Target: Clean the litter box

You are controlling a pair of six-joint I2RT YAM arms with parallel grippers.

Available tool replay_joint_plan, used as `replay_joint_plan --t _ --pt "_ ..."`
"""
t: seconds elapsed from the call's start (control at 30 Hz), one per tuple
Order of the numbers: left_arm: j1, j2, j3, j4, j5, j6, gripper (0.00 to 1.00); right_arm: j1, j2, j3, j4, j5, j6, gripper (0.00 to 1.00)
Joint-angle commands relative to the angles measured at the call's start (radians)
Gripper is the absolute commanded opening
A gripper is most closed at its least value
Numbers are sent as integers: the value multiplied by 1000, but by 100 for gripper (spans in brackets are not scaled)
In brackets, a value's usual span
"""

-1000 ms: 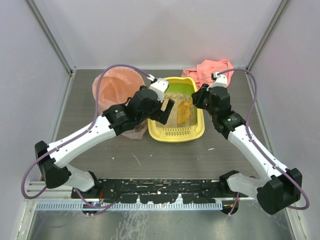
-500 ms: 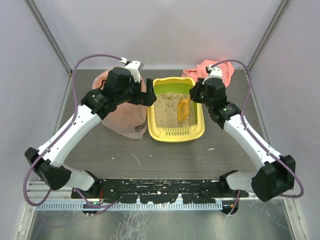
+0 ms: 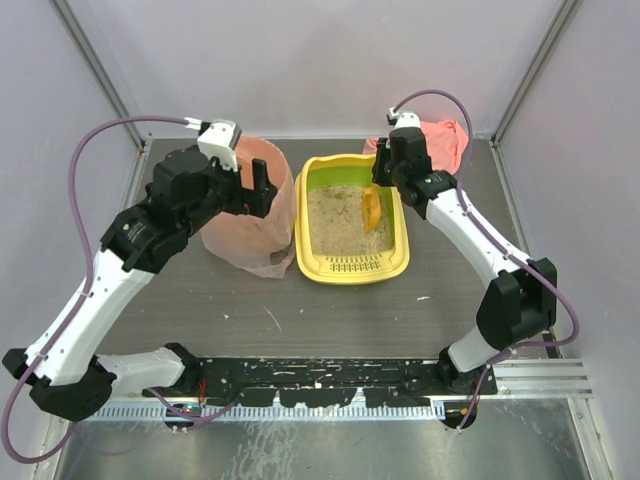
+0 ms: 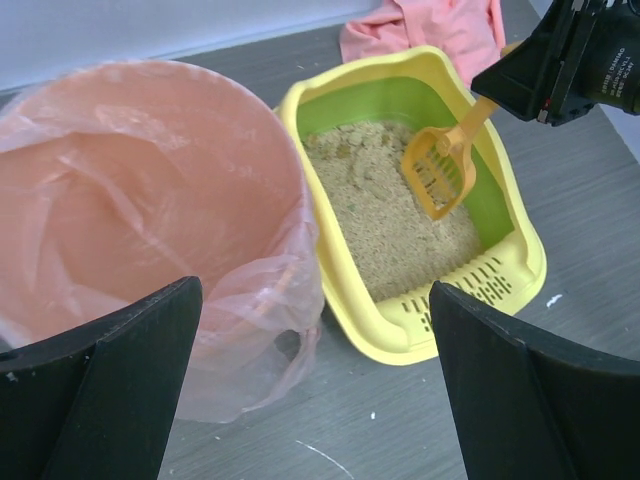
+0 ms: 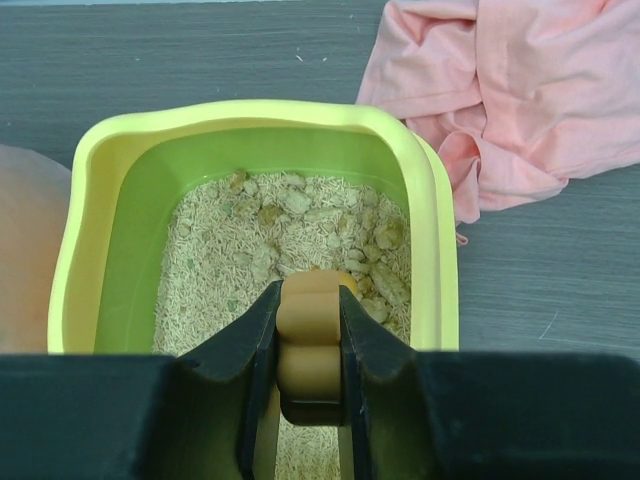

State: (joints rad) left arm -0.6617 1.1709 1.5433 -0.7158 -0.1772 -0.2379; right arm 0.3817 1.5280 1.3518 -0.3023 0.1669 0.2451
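Observation:
The yellow litter box (image 3: 350, 267), green inside and holding beige litter, sits mid-table; it also shows in the left wrist view (image 4: 400, 340) and the right wrist view (image 5: 432, 250). My right gripper (image 3: 385, 172) is over its far right corner, shut on the handle (image 5: 310, 335) of an orange slotted scoop (image 3: 370, 210). The scoop head (image 4: 440, 172) rests tilted on the litter by the right wall. Greyish clumps (image 5: 290, 203) lie at the far end of the litter. My left gripper (image 3: 258, 190) is open and empty, above the bin's right side (image 4: 312, 290).
A round bin lined with a pink bag (image 3: 240, 225) stands against the box's left side (image 4: 140, 180). A pink cloth (image 3: 440, 140) lies crumpled behind the box at the back right (image 5: 520, 90). White specks dot the table (image 3: 422, 298) in front of the box.
My left arm has swung left and back, from over the litter box to the bin. My right arm has drawn toward the box's far end, the scoop going with it.

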Motion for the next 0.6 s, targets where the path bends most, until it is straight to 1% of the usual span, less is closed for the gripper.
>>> replay_joint_plan --t 0.0,0.13,0.37,0.57 --pt "-1 -57 -26 25 -91 70 98 -4 35 123 -7 12 -27 1" --pt "-1 -105 -84 58 -106 100 98 -4 56 159 -12 -31 -76 1" --pt "-1 -206 -212 167 -141 132 98 -4 134 275 -80 86 -125 1" --pt "0 -225 -249 191 -156 134 98 -4 219 357 -117 76 -141 1"
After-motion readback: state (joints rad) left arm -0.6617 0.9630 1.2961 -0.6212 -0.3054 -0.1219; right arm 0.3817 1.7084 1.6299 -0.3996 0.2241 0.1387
